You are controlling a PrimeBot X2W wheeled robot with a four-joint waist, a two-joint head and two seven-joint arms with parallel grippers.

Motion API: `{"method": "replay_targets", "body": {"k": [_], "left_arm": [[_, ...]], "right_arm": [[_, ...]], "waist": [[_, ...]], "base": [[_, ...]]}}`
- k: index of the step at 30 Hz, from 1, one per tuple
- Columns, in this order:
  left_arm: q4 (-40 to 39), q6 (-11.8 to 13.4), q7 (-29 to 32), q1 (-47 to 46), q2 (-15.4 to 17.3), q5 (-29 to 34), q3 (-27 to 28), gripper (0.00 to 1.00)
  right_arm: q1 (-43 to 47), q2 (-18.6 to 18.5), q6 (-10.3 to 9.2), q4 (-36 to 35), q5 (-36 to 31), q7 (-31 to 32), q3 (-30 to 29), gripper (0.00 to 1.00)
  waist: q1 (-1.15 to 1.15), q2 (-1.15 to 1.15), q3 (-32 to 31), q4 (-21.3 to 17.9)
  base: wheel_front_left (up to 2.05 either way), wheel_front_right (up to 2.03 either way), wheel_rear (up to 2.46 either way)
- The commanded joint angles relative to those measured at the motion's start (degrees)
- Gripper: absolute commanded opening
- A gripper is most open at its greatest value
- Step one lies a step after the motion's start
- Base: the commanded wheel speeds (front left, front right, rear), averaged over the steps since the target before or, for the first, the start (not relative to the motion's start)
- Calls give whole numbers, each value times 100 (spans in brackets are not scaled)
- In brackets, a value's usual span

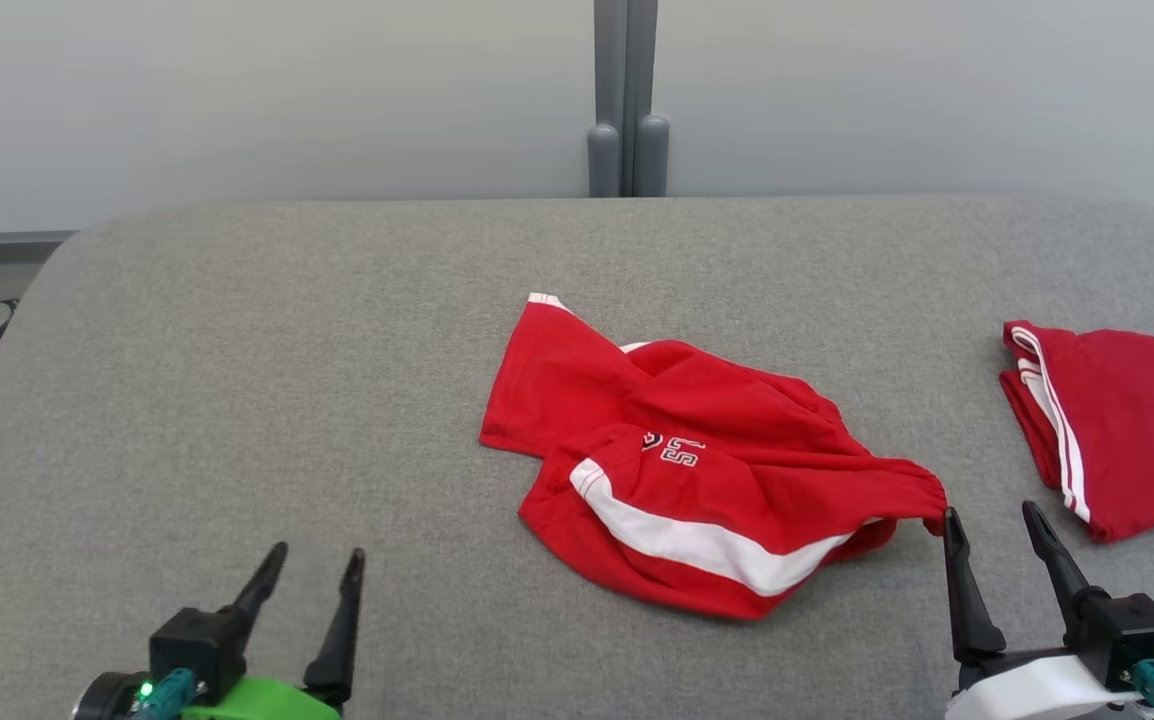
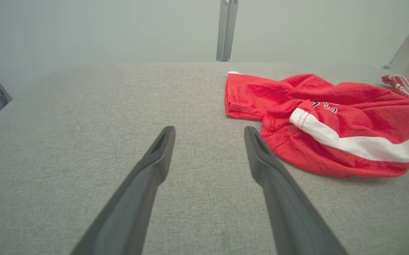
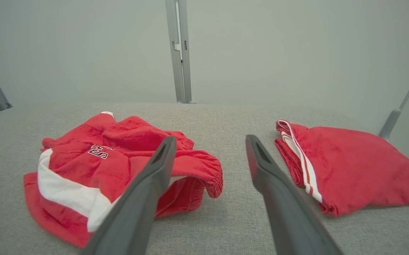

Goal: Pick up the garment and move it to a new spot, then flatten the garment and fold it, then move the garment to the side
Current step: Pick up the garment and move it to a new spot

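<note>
You face a grey fabric table (image 1: 237, 400) backed by a pale wall (image 1: 237, 90), with a grey double post (image 1: 627, 100) at its far edge. A folded red, white-striped cloth (image 1: 1127, 430) lies at your right.

Dark fingers (image 1: 344, 620) (green wrist (image 1: 252, 700), white wrist (image 1: 1032, 692)).

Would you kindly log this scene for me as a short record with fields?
surface: grey fabric-covered table
crumpled garment: red, white band, lettering; centre of table
folded garment: red, white stripes; right side, apart from the crumpled one
left jaws: open, empty, over bare table
right jaws: open, empty, tips beside crumpled garment's right end
</note>
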Motion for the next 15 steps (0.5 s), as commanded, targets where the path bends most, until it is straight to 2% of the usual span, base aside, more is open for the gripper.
{"method": "replay_targets", "body": {"k": [1,6,11,15], "left_arm": [[30,-48,-44,137,-29,143,179,100],[174,-395,-35,924,-369,693,1348,100],[291,-919,-36,1623,-842,1305,2605,100],[464,-1380,-37,1937,-1221,1740,3297,100]], "right_arm": [[100,-19,-7,28,-35,-13,-39,100],[220,-17,-7,108,-170,-13,-192,100],[287,-18,-7,132,-255,-13,-441,100],[333,-17,-7,197,-260,-13,-630,100]], "waist": [[0,0,-146,131],[0,0,-251,128],[0,0,-303,115],[0,0,-332,103]], "base": [[0,0,0],[0,0,0],[0,0,0],[0,0,0]]}}
